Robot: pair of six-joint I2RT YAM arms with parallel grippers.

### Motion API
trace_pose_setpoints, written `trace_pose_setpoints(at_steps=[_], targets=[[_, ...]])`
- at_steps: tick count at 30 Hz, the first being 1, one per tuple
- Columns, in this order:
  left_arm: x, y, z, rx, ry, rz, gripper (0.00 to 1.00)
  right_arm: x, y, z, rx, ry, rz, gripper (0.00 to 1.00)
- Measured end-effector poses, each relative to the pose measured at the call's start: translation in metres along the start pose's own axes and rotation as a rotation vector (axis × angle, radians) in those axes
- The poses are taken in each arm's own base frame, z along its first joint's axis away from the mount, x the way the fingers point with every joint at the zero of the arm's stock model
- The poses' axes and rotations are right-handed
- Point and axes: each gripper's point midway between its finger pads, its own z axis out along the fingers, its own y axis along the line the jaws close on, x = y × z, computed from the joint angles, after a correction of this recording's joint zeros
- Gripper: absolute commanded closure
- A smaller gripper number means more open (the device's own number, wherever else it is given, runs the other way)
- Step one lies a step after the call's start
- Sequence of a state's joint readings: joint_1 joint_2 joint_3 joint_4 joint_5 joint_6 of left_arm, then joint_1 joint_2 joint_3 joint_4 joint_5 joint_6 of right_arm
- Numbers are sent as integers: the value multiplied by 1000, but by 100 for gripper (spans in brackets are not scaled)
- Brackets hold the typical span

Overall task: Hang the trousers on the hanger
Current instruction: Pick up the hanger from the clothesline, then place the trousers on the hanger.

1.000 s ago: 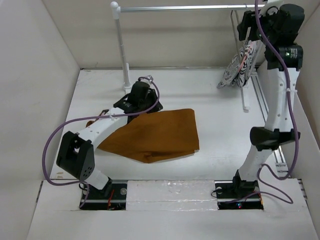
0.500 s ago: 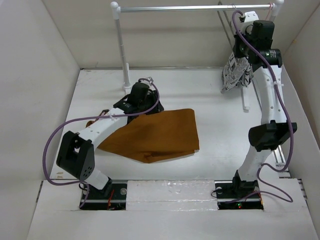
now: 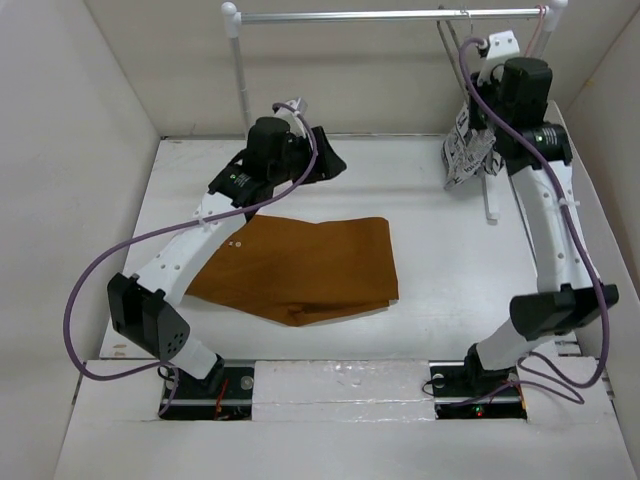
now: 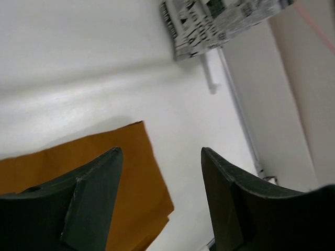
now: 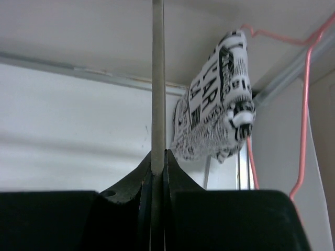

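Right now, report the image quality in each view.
Top external: evenly lit and sharp, the trousers clear. Left wrist: left gripper dark and soft-edged, table bright. Right wrist: right gripper a black silhouette, the pinched hanger close and blurred.

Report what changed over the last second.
The left gripper lifted off the trousers, rose and swung toward the back, now open and empty. The right gripper moved left and lower by the rail and is shut on the hanger. The trousers stayed flat on the table.
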State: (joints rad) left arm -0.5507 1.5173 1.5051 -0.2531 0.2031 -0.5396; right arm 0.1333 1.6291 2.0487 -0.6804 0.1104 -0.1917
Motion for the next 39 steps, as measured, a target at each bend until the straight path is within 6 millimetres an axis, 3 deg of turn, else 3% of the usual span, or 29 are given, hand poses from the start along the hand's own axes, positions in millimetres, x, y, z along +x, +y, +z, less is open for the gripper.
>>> trace_pose_setpoints(at_steps=[4, 7, 11, 13, 15, 17, 20, 24, 28, 31, 32, 33, 35, 36, 39], targets=[[-31, -40, -13, 102, -52, 4, 41, 36, 12, -22, -14, 43, -13, 100], [-48, -75, -11, 177, -76, 17, 41, 61, 24, -29, -38, 66, -22, 100], [-55, -123, 11, 268, -72, 30, 40, 85, 45, -31, -82, 90, -40, 100], [-55, -137, 22, 299, -59, 20, 40, 97, 60, -33, -113, 104, -50, 100], [-46, -153, 45, 323, -32, 18, 41, 112, 77, -35, -149, 124, -63, 100], [-34, -157, 64, 329, 0, -1, 42, 126, 89, -40, -178, 146, -69, 100], [-11, -147, 90, 301, 61, -43, 43, 139, 106, -48, -217, 168, -69, 100], [7, -131, 114, 259, 110, -88, 50, 136, 119, -54, -244, 154, -59, 100], [16, -121, 123, 225, 121, -117, 53, 132, 124, -59, -249, 143, -44, 100], [18, -120, 123, 225, 114, -141, 74, 137, 129, -61, -260, 154, -40, 100], [18, -122, 123, 229, 114, -145, 91, 139, 132, -61, -265, 160, -43, 100], [19, -125, 123, 234, 119, -166, 100, 140, 135, -63, -269, 166, -45, 93], [14, -131, 121, 247, 106, -198, 100, 144, 140, -65, -265, 181, -50, 71], [14, -132, 119, 250, 106, -206, 100, 145, 142, -66, -268, 182, -50, 47], [19, -127, 117, 255, 98, -179, 100, 146, 148, -70, -302, 183, -50, 25]])
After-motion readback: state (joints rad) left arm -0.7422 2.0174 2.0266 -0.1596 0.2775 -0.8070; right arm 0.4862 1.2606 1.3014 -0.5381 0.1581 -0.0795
